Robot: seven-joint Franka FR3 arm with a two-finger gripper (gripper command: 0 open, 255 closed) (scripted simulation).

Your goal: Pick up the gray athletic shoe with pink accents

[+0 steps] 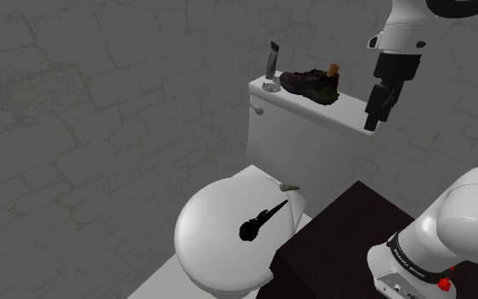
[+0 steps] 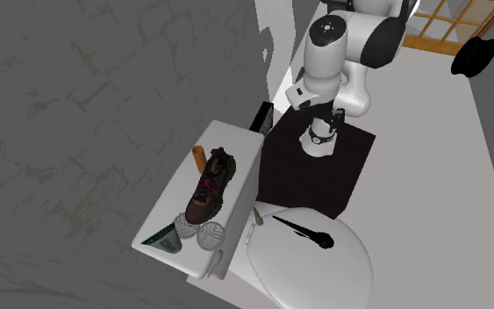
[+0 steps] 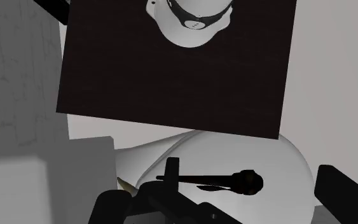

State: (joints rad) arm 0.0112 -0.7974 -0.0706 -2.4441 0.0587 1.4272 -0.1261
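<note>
Since the dark athletic shoe with pink laces [image 1: 311, 85] rests sole-down on the toilet tank lid [image 1: 309, 109] at upper centre of the shoulder view, we judge it reachable from above; our gripper [image 1: 371, 119] hangs to its right, clear of it, jaws wide apart, holding nothing.

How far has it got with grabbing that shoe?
Nothing looks done yet: the shoe sits on the toilet tank, untouched. In hand: the tool hangs open in the air off the tank's end, apart from the shoe. Left to do: move over the shoe, close on it and lift it.
</note>
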